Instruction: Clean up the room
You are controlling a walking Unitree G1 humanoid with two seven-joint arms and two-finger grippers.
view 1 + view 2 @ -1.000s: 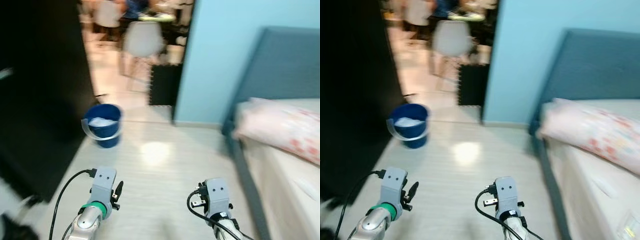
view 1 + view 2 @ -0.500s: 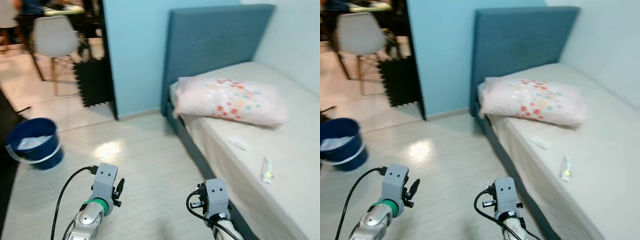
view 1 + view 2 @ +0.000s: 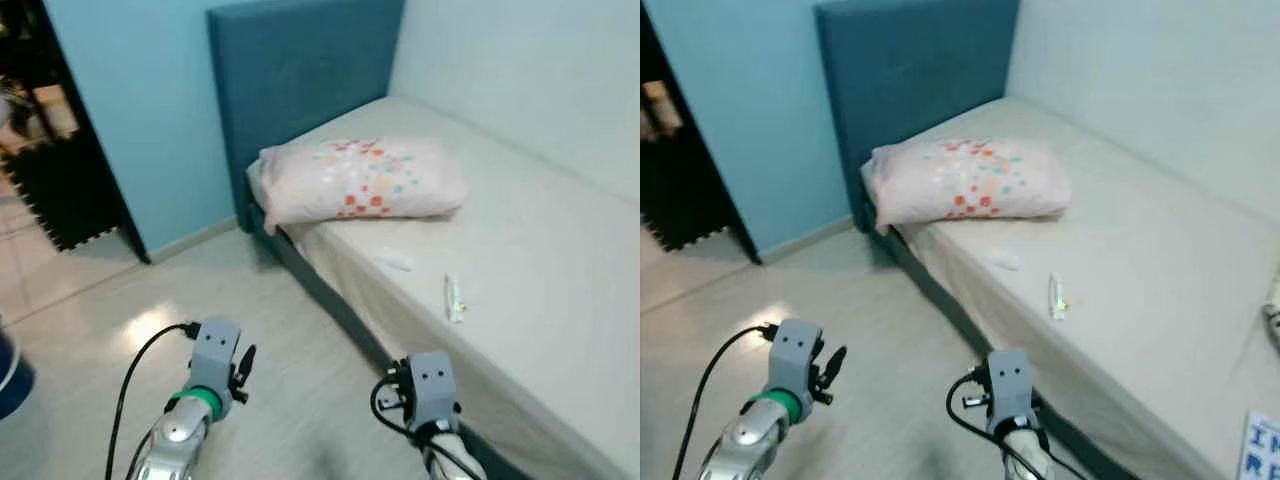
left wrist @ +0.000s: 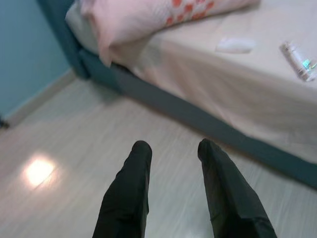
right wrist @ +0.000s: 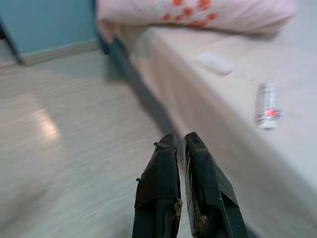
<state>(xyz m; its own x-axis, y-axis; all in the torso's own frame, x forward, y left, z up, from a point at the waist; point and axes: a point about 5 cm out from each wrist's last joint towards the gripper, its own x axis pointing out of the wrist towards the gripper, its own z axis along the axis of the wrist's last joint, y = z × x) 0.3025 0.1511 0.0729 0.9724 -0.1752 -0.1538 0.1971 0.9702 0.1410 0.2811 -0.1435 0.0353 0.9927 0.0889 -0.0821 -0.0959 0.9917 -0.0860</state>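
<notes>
While both arms are held low over the pale floor, the things to tidy lie on the bed [image 3: 560, 300], ahead of the right gripper [image 5: 184, 148] and a little to its right. The nearest is a small clear wrapper [image 3: 454, 298] with a bit of colour on it, lying flat on the sheet; beyond it is a small white piece [image 3: 396, 262], perhaps a tissue or pad, just before the spotted pillow [image 3: 360, 182]. The right gripper has its two black fingers pressed together and holds nothing; the left gripper [image 4: 171, 148], further from the bed, has its fingers spread apart and is also empty. I judge the wrapper to be very light, thin and a little slippery, so it may slide on the sheet or crumple. A grasp across its narrow middle, with the fingers pressing slightly into the soft mattress, seems best. The white piece looks soft and light, easy to pinch anywhere.
</notes>
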